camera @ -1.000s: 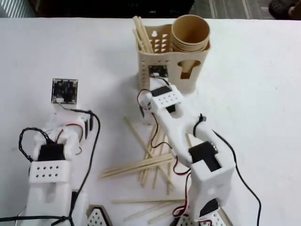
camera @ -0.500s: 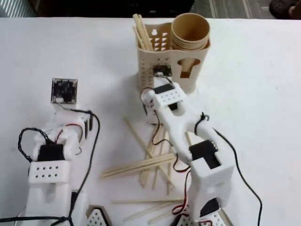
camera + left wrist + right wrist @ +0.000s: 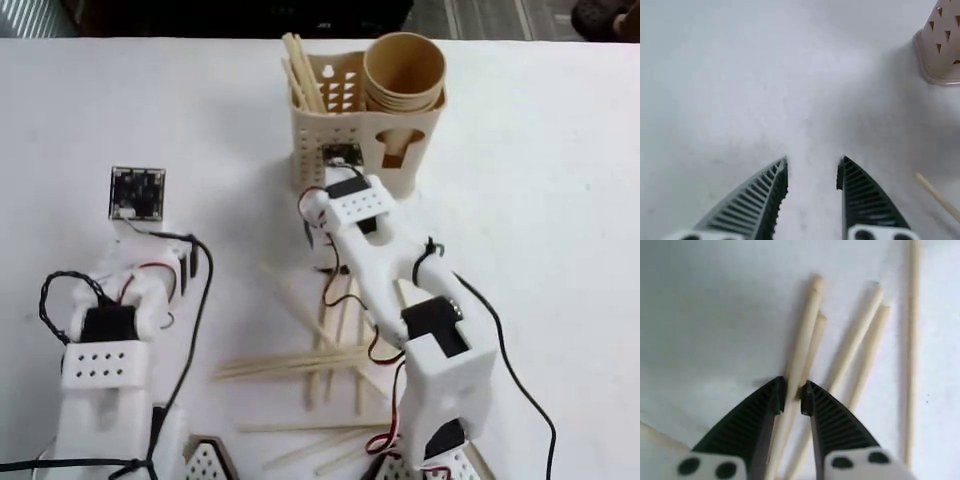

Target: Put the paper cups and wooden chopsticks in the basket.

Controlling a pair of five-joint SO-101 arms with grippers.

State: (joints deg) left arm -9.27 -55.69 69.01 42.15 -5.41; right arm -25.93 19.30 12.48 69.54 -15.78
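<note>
The beige basket [image 3: 350, 135] stands at the table's far middle, with stacked paper cups [image 3: 404, 70] and a few chopsticks [image 3: 303, 75] in it. Several wooden chopsticks [image 3: 300, 362] lie scattered on the table in front of it. My right gripper [image 3: 792, 396] is down among them, shut on one chopstick [image 3: 804, 340], with others [image 3: 860, 347] lying alongside. In the high view this gripper [image 3: 322, 260] sits just in front of the basket. My left gripper [image 3: 812, 172] is open over bare table, and the high view shows this gripper [image 3: 190, 268] at the left.
A small black square board [image 3: 138, 192] sits at the left, on the left arm's wrist. A basket corner [image 3: 940, 45] and one chopstick tip [image 3: 937, 195] appear in the left wrist view. Cables trail from both arms. White table stretches wide on both sides.
The loose chopsticks under the right arm have shifted and turned straighter, and the flat bundle slid slightly toward the front. The left arm has not moved.
</note>
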